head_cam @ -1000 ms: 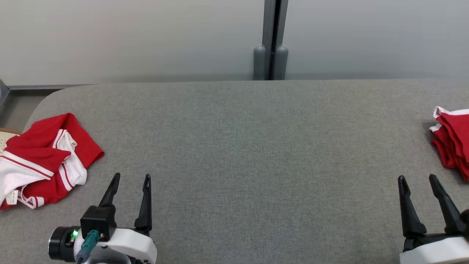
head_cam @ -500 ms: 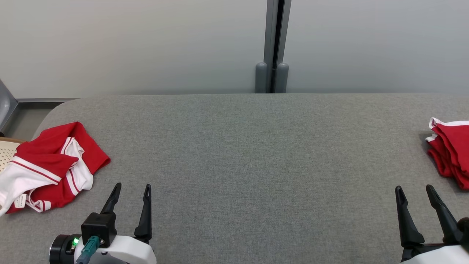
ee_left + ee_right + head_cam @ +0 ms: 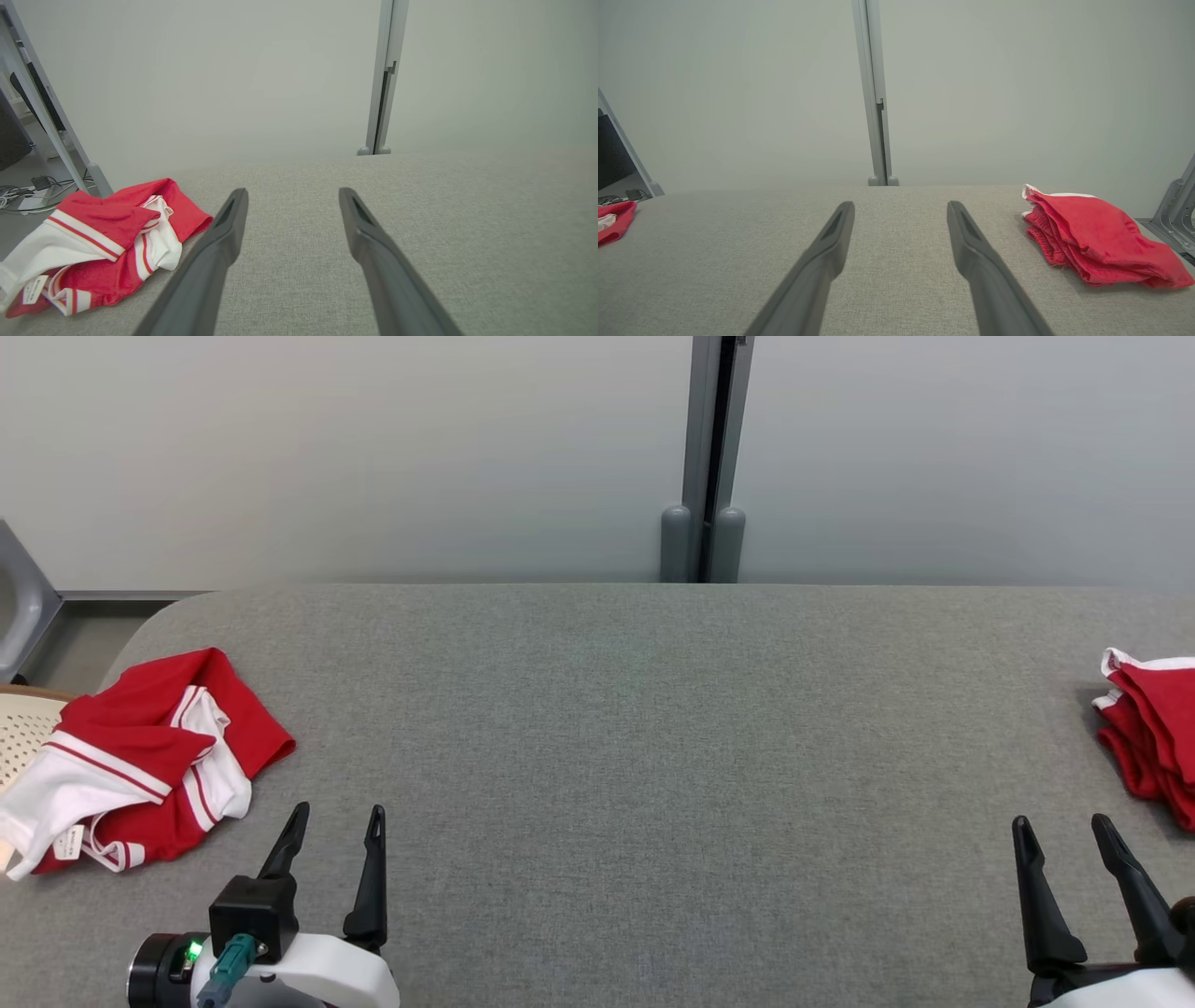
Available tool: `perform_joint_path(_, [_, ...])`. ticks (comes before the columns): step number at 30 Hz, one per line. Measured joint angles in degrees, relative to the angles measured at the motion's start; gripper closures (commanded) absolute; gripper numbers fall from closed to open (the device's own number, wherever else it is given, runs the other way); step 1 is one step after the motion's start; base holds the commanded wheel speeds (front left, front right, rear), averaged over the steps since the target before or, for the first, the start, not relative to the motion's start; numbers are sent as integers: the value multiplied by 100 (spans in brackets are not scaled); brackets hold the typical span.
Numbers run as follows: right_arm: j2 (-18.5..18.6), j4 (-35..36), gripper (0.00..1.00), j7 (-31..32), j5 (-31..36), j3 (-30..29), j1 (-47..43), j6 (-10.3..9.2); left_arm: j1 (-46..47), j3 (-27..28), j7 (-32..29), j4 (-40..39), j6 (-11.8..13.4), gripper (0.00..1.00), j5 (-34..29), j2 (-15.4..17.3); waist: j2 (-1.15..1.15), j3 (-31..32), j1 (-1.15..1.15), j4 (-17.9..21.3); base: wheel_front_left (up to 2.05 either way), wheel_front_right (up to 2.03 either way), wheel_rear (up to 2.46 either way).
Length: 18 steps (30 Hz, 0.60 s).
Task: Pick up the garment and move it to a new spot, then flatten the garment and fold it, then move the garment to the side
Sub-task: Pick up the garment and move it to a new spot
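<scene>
— What has changed?
— Only the camera has shifted. The red-and-white garment (image 3: 140, 756) lies crumpled at the grey padded table's (image 3: 635, 756) left end, beside a pale perforated basket (image 3: 19, 737).
— The grippers?
— Empty, fingers spread wide: left gripper (image 3: 337, 809), right gripper (image 3: 1061, 820). A folded red garment (image 3: 1153, 737) lies far right, with a pale wall (image 3: 373, 457) behind.

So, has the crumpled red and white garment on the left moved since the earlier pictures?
No. The crumpled garment keeps its place against the table's rounded corner; the post shifted with it, so the camera moved.
</scene>
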State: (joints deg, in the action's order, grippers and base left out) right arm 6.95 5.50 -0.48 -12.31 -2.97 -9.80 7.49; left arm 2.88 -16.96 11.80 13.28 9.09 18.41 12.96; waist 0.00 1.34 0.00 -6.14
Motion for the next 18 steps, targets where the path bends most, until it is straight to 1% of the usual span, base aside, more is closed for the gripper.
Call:
perform_joint_path(3, [-18,43,0,27,47,-43,-61,0,40,-4,7,8,5,0,10,-7,0,-5,0,-119,0,0,0])
perform_joint_path(7, [-45,153,0,51,105,-82,-93,0,119,8,27,-14,36,0,23,0,0,-25,0,-385,0,0,0])
perform_joint_path(11, [-42,277,0,107,132,-98,-95,0,183,13,58,-23,37,0,40,-7,0,-60,0,-753,0,0,0])
perform_joint_path(17, [-5,454,0,176,145,-53,-92,0,224,31,133,-120,54,0,92,-64,0,-127,0,-1416,0,0,0])
perform_joint_path(18, [-5,454,0,176,145,-53,-92,0,224,31,133,-120,54,0,92,-64,0,-127,0,-1416,0,0,0])
